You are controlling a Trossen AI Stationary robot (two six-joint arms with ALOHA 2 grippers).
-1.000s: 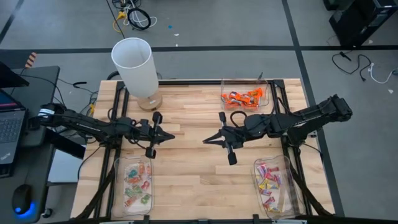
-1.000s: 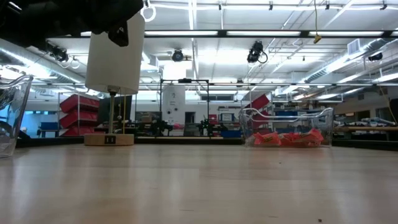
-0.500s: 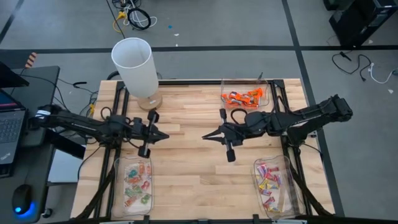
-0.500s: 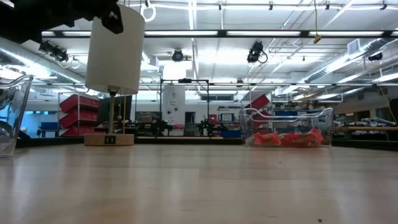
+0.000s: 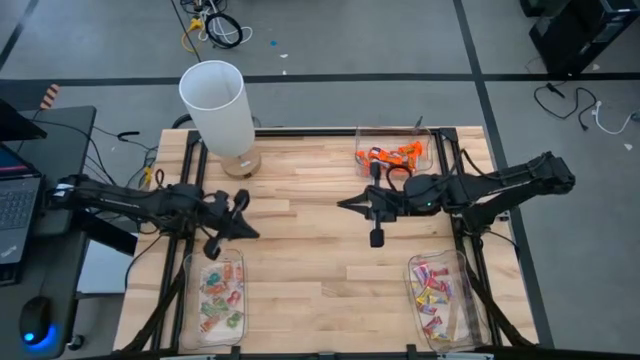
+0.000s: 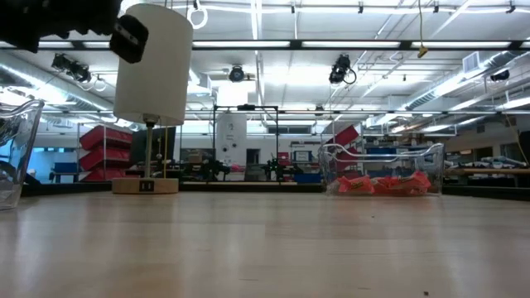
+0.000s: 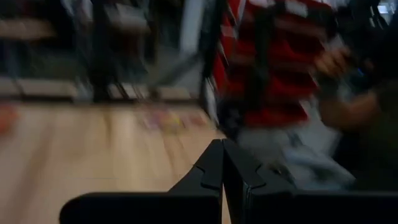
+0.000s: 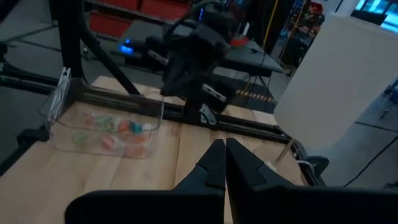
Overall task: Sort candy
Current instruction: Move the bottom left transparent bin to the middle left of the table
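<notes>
Both arms hang above the middle of the wooden bench (image 5: 300, 270), and neither one carries anything. The left gripper (image 5: 252, 233) has its fingers pressed together into a single point (its wrist view shows the two dark tips meeting with no gap), and it sits over bare wood just beyond the far end of the near left tray (image 5: 218, 296). The right gripper (image 5: 343, 204) is likewise closed tight on nothing, its tips aimed toward the left across the bench centre, well apart from the left gripper and touching no candy.

The candy lies in three clear trays. Orange candy (image 5: 392, 157) fills the far right tray (image 5: 428, 150), just beside the right arm's wrist. Pale green-and-pink candy (image 5: 222, 295) sits in the near left tray. Pink-and-yellow candy (image 5: 432, 292) is in the near right tray (image 5: 462, 310). No loose piece shows on the open wood between them.

A white lamp (image 5: 215, 105) stands at the far left of the bench. In the low view the orange candy shows through its tray at the right.
</notes>
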